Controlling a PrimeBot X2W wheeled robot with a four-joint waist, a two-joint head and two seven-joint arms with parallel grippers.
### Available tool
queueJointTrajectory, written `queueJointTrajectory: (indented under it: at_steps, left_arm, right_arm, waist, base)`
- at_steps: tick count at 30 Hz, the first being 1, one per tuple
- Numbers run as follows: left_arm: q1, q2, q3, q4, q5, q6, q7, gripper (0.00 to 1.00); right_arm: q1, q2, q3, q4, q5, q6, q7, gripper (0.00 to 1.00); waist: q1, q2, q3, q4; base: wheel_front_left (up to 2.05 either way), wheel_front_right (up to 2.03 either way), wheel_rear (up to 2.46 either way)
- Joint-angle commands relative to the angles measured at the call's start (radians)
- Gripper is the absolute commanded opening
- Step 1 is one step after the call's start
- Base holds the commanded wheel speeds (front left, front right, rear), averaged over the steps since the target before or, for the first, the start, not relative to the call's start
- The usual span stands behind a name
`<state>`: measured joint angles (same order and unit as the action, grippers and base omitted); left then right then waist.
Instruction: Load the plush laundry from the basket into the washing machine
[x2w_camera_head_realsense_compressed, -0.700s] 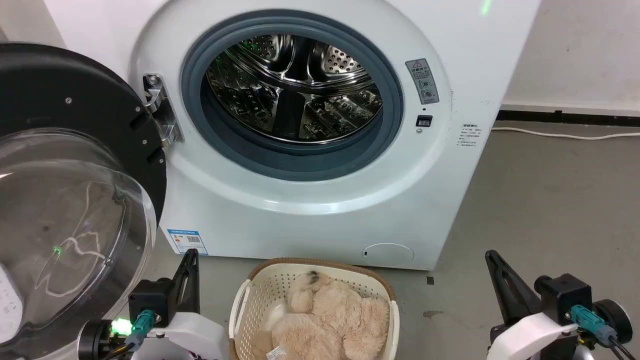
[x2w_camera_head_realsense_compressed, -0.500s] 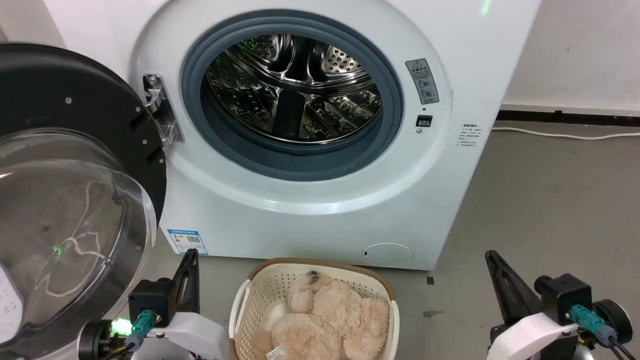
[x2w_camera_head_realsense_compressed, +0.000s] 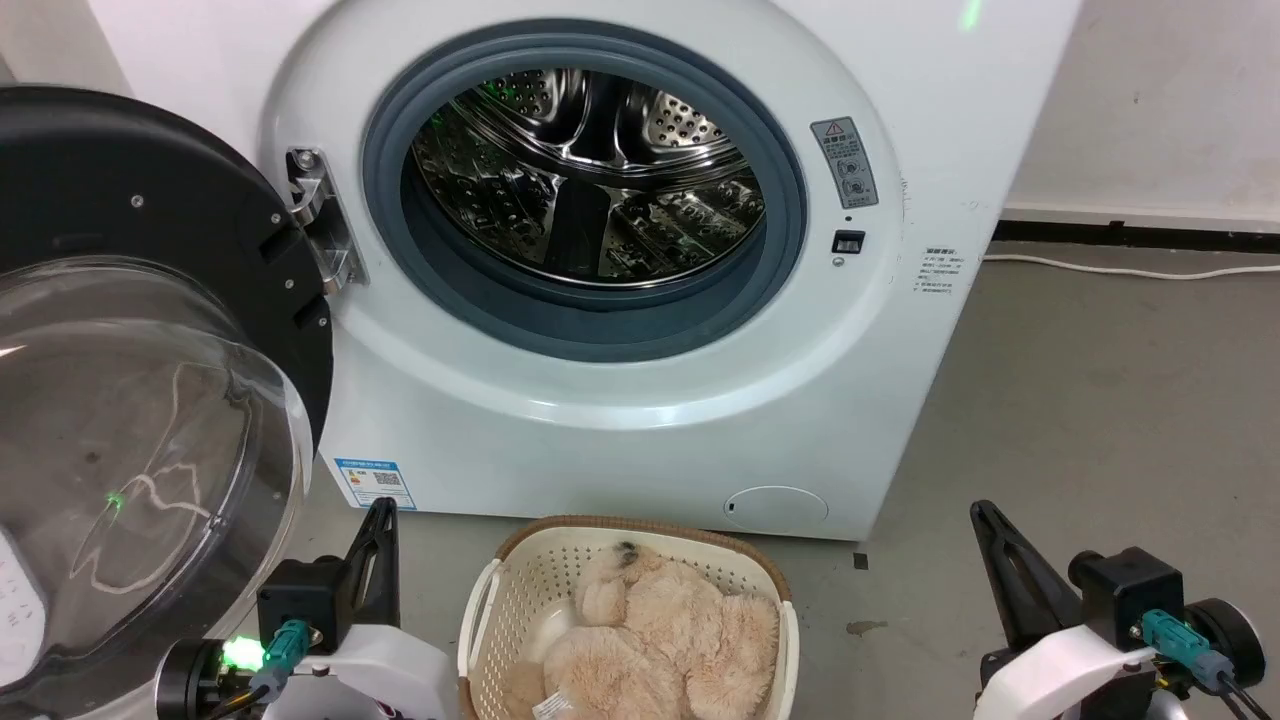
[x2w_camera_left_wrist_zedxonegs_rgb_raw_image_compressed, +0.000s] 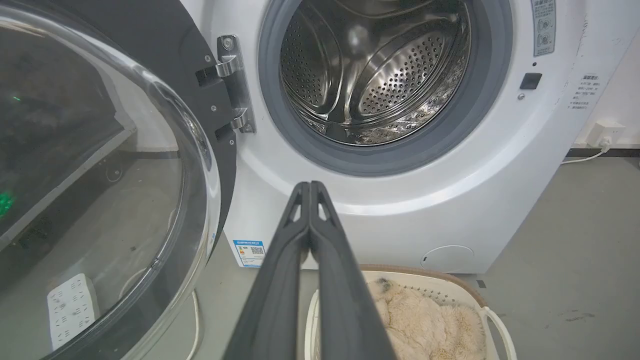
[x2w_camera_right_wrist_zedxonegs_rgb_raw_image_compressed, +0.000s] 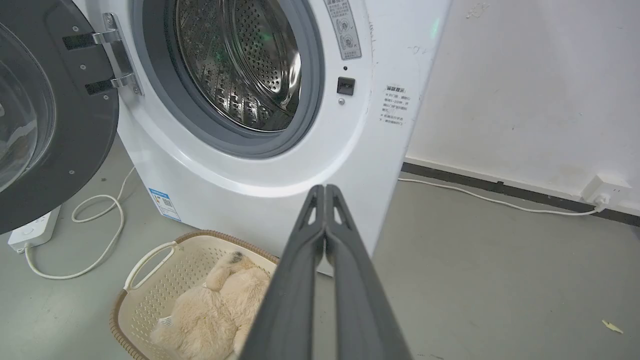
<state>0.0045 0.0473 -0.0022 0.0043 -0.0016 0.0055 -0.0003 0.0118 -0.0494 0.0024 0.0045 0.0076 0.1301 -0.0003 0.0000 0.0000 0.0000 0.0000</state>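
Plainly at the opening step, with nothing grasped yet. Finds the plush teddy bear (x2w_camera_head_realsense_compressed: 650, 640) heaped in the cream perforated basket (x2w_camera_head_realsense_compressed: 520, 600), on the floor just before the white front-loading washing machine (x2w_camera_head_realsense_compressed: 900, 400) and below its port. Holds the left gripper (x2w_camera_left_wrist_zedxonegs_rgb_raw_image_compressed: 310, 186) empty, both long fingers (x2w_camera_left_wrist_zedxonegs_rgb_raw_image_compressed: 280, 280) pressed together, near the basket's left side; likewise the right gripper (x2w_camera_right_wrist_zedxonegs_rgb_raw_image_compressed: 325, 189), fingers together and empty, well apart on the basket's right. Calls next, by judgement, for parting one pair of fingers, dipping into the basket and pinching a thick limb or fold of fur, soft enough to squash and likely to slip from a shallow bite. Then up and forward through the grey gasket (x2w_camera_head_realsense_compressed: 600, 320) into the steel drum (x2w_camera_head_realsense_compressed: 590, 180), seemingly empty. Worth minding: the brown woven rim (x2w_camera_head_realsense_compressed: 640, 524) on the way in and out, the gasket lip at the port, and the black-rimmed bubble door (x2w_camera_head_realsense_compressed: 150, 400) swung wide on the left, close by the left arm. Plenty of bare floor (x2w_camera_head_realsense_compressed: 1080, 420) on the right; a power strip (x2w_camera_right_wrist_zedxonegs_rgb_raw_image_compressed: 30, 227) and white cable (x2w_camera_right_wrist_zedxonegs_rgb_raw_image_compressed: 75, 275) lying on the left, under the door.
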Motion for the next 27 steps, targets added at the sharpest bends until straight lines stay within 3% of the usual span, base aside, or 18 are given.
queueJointTrajectory:
  at_steps: [1, 23, 24, 27]
  left_arm:
    - [-0.004, 0.003, 0.002, -0.004, 0.002, -0.005, 0.000, 0.00]
    - [-0.004, 0.003, 0.002, -0.004, 0.002, -0.005, 0.000, 0.00]
    - [0.000, 0.000, 0.000, 0.000, 0.000, 0.001, 0.000, 1.00]
    - [0.000, -0.001, -0.001, 0.001, 0.000, 0.001, 0.000, 1.00]
  right_arm:
    - [-0.012, -0.001, -0.002, -0.005, -0.008, 0.001, 0.000, 0.00]
    - [-0.012, -0.001, -0.002, -0.005, -0.008, 0.001, 0.000, 0.00]
    - [0.000, 0.000, 0.000, 0.000, 0.000, 0.000, 0.000, 1.00]
    - [0.000, 0.000, 0.001, 0.001, 0.001, 0.000, 0.000, 1.00]
  waist:
    - [0.0000, 0.0000, 0.000, 0.000]
    - [0.0000, 0.0000, 0.000, 0.000]
    - [0.0000, 0.0000, 0.000, 0.000]
    - [0.0000, 0.0000, 0.000, 0.000]
  base:
    - [0.00, 0.00, 0.00]
    - [0.00, 0.00, 0.00]
    - [0.00, 0.00, 0.00]
    - [0.00, 0.00, 0.00]
